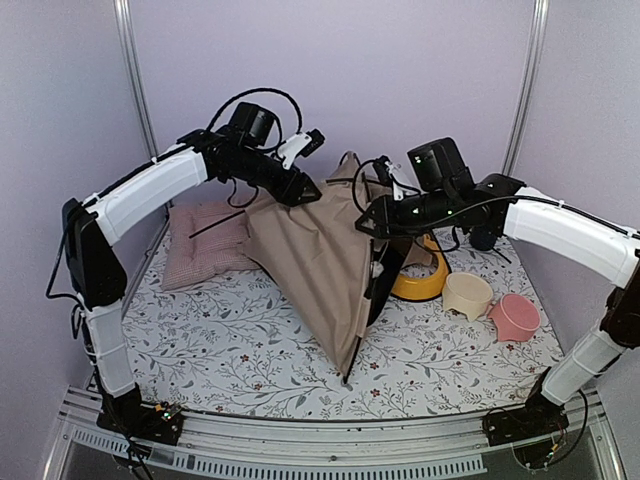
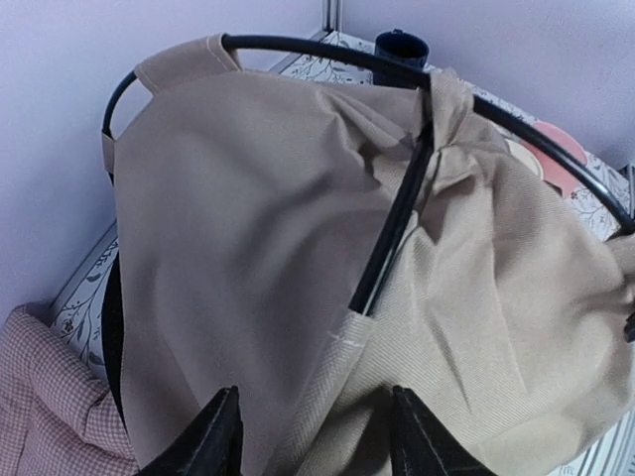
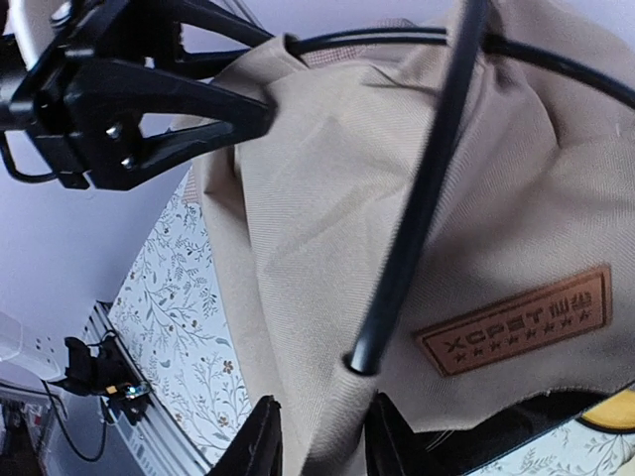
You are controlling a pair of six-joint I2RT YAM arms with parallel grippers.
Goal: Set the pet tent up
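The pet tent (image 1: 320,260) is a tan fabric heap with thin black poles, lifted off the floral mat at mid-table. My left gripper (image 1: 300,190) is at its upper left. In the left wrist view its fingers (image 2: 213,441) straddle a fold of tan fabric (image 2: 248,218) by the pole sleeve, jaws partly apart around the bunch; a black pole (image 2: 397,218) enters the sleeve just above. My right gripper (image 1: 372,222) is at the tent's upper right. Its gripper (image 3: 322,436) is closing around the fabric sleeve just below where a black pole enters it, beside the brown label (image 3: 516,322).
A pink checked cushion (image 1: 205,245) lies at back left, behind the tent. A yellow bowl stand (image 1: 425,280), a beige bowl (image 1: 467,295) and a pink bowl (image 1: 515,317) sit to the right. The floral mat (image 1: 200,340) covers the table. A dark blue cup (image 2: 402,45) stands behind the tent.
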